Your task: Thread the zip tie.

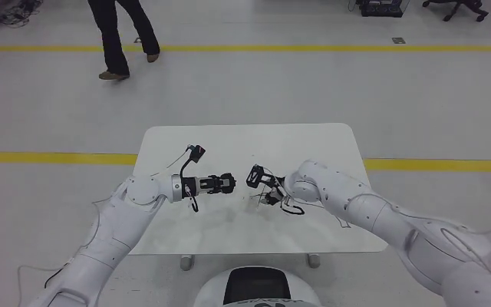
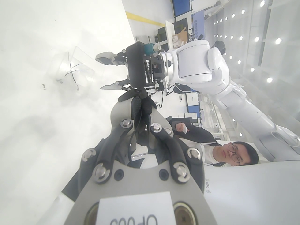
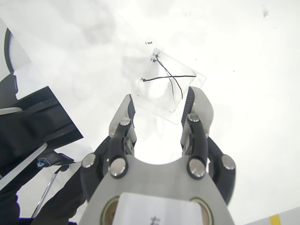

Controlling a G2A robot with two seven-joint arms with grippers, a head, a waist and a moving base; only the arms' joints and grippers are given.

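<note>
Right gripper [image 3: 159,94], zip ties [image 3: 170,77] just beyond

White arms [image 1: 115,230], black cables [image 1: 184,157], grey jaws

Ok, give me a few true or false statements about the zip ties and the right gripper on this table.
1. The right gripper is open. True.
2. The zip ties lie in a blue bowl. False: they lie in a clear tray.
3. The zip ties cross one another. True.
4. The right gripper has a zip tie pinched in it. False: nothing is between its fingers, and the ties lie loose in the tray.
5. The clear tray sits on a white table. True.
</note>
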